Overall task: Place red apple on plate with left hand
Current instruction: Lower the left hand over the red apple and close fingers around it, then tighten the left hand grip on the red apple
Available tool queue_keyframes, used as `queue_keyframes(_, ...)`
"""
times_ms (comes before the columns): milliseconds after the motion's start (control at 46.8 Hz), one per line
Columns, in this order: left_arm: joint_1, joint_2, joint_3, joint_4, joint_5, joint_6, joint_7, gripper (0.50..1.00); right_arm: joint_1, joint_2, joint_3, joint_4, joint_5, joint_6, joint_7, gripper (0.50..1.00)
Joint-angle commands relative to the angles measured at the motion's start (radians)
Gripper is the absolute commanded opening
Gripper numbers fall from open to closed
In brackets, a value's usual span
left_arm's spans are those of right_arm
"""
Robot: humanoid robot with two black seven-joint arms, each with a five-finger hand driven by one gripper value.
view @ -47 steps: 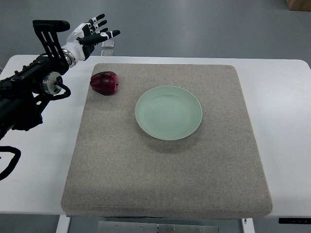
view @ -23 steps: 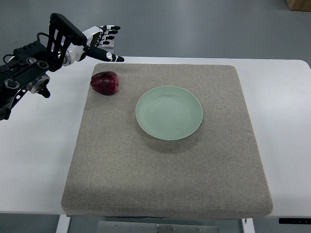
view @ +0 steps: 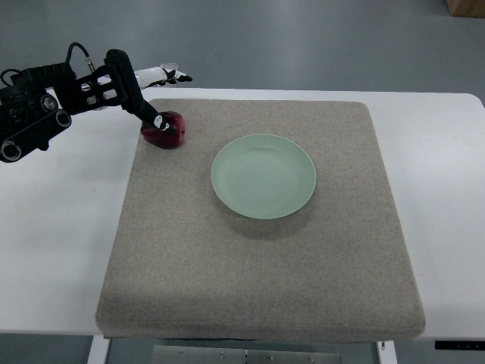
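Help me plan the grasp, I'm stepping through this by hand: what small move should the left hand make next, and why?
Probably lower the left hand a little and curl its fingers around the red apple. One dark fingertip lies over the apple's left top, while the others point away past the far edge of the grey mat, so nothing encloses it yet. The green plate sits empty to its right.

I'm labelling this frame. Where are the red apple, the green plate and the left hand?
red apple [view: 168, 133], top view, its right flank.
green plate [view: 263, 176], top view, bare centre.
left hand [view: 155, 85], top view, middle of hand.
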Motion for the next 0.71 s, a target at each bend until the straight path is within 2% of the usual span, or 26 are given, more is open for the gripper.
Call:
queue_keyframes(0,0.003,-0.002,0.001,-0.001,0.042,0.001,-0.001,0.979,-0.001,0.0,0.0,0.0,0.001,0.0,0.0,0.964)
queue_keyframes(278,-0.001,-0.002,0.098,-0.001,0.078,0.002,-0.002,0.969,-0.001,0.0,0.0,0.0,0.001,0.0,0.0,0.964)
queue_keyframes(342,0.002,-0.002,0.099,0.007,0.085,0.004,-0.002,0.93,-0.001,0.0,0.0,0.0,0.0,0.0,0.0,0.964)
queue_keyframes(684,0.011,-0.014,0.098,0.025,0.097,0.053,-0.002,0.943,-0.001,0.0,0.0,0.0,0.001,0.0,0.0,0.964)
